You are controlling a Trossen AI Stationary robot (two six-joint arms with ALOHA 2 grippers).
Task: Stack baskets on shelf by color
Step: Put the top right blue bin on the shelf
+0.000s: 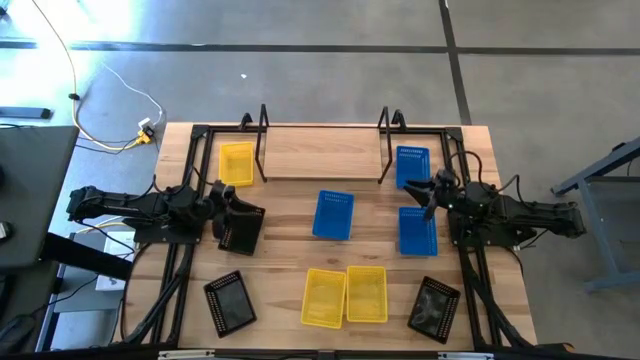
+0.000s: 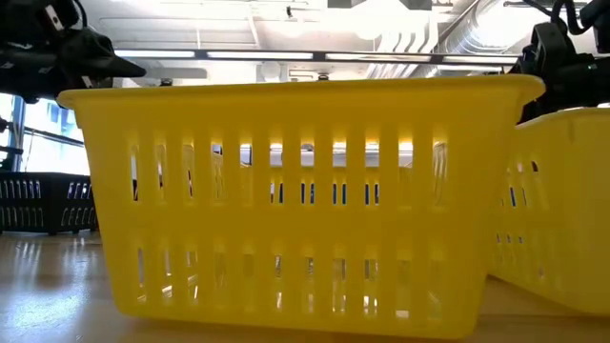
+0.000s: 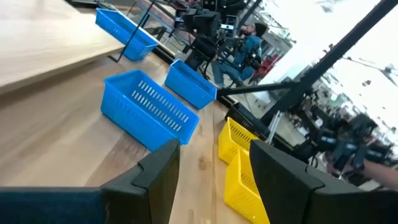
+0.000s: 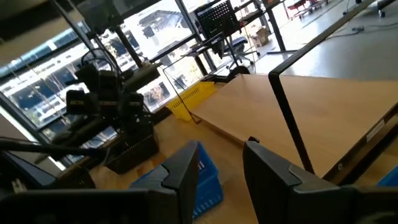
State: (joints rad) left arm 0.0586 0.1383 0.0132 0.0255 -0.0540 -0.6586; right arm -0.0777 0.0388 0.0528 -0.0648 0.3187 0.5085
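From above I have the shelf (image 1: pixel 322 152) along the tabletop's far edge, with one yellow basket (image 1: pixel 236 163) at its left end and one blue basket (image 1: pixel 411 164) at its right end, both beside the end frames, not on the board. My left gripper (image 1: pixel 222 207) sits near the left edge with a black basket (image 1: pixel 241 229) at its fingertips; whether it is clamped I can't quite say from up here. My right gripper (image 1: pixel 428 196) hovers between that blue one and another blue basket (image 1: pixel 417 229). A third blue basket (image 1: pixel 333 214) lies mid-table; two more yellow and two black sit along the near edge. The low view is filled by a yellow basket wall (image 2: pixel 305 200). In each wrist view the fingers stand apart, holding nothing visible. I judge sorting has barely begun; next I should lift a blue basket toward the shelf.
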